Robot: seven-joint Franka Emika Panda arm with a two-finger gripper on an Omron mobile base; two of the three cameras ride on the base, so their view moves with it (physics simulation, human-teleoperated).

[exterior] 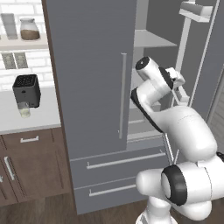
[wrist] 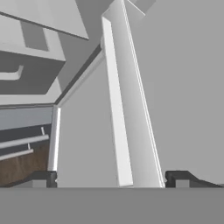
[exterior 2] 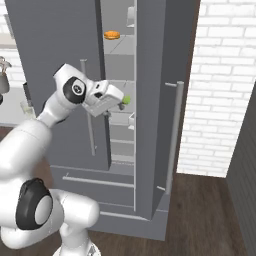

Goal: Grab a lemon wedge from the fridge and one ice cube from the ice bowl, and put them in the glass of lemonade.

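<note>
Fridge [exterior: 92, 87] stands tall and grey, left door closed with its long silver handle [exterior: 123, 94], right door [exterior 2: 157, 100] swung open. Two drawers with horizontal handles sit below the doors. White shelves show inside the open compartment.

Gripper [wrist: 111, 178] is reaching into the gap at the open door, at about mid-height of the fridge. In the hand view its two dark fingertips [wrist: 43, 178] stand wide apart with a pale upright edge of the door or frame rising between them — not touching either tip as far as I can tell. Nothing is clamped; jaws spread, empty.

Lemon wedge [exterior 2: 126, 100] — tiny yellow-green bit, seen in the right base view just beside the front end of the hand, against the fridge interior. Cannot tell whether it rests on a shelf or touches the hand.

Small orange item [exterior 2: 112, 34] lies on an upper fridge shelf, well above the hand.

Off to the left on the pale counter [exterior: 39, 118]: black toaster [exterior: 26, 90] with the glass of lemonade [exterior: 24, 110] just in front of it, touching or nearly so. Both well apart from the arm. A wall shelf above holds a jar with brown contents [exterior: 29, 29] and a clear glass [exterior: 9, 25]. Brown cabinets [exterior: 30, 162] below the counter.
</note>
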